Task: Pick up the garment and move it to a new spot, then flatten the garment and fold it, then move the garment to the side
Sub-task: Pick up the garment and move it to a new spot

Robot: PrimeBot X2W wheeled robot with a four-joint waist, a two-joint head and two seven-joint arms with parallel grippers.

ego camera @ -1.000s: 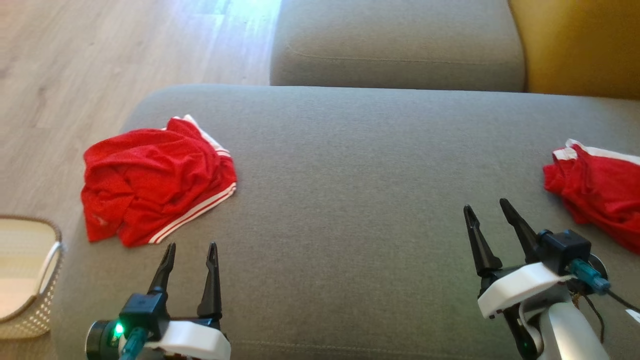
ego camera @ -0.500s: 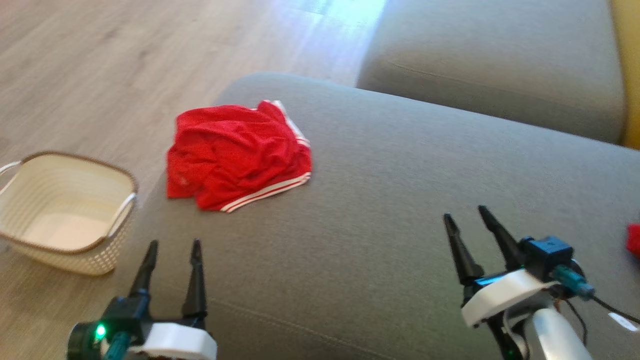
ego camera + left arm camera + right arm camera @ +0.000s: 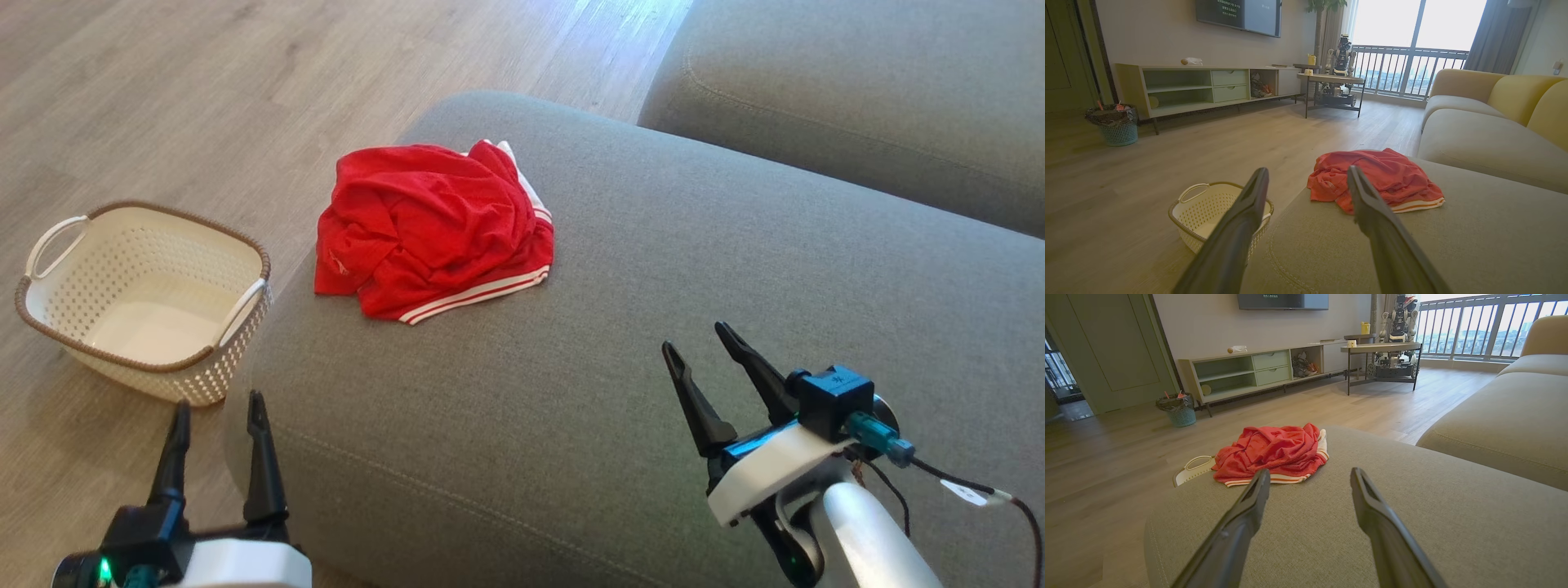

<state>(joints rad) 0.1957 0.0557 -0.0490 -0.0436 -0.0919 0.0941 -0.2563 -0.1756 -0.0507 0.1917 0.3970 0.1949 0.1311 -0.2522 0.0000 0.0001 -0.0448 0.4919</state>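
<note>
A crumpled red garment (image 3: 433, 224) with white stripes along its hem lies near the left end of the grey sofa cushion (image 3: 653, 327). It also appears in the left wrist view as the garment (image 3: 1384, 175) ahead and in the right wrist view as the garment (image 3: 1274, 451) ahead left. My left gripper (image 3: 216, 412) hangs open at the cushion's near left corner, well short of the cloth. My right gripper (image 3: 698, 347) stands open over the cushion's middle right, nothing between its fingers.
A cream perforated basket (image 3: 143, 298) with a brown rim sits on the wooden floor left of the sofa, close to my left gripper. A second grey cushion (image 3: 857, 98) lies behind. Farther off are a TV cabinet (image 3: 1257, 371), a bin (image 3: 1177, 410) and a side table (image 3: 1384, 351).
The head camera has swung left, so the basket has come fully into view and the second red cloth at the right edge has left the picture. Both grippers stay open.
</note>
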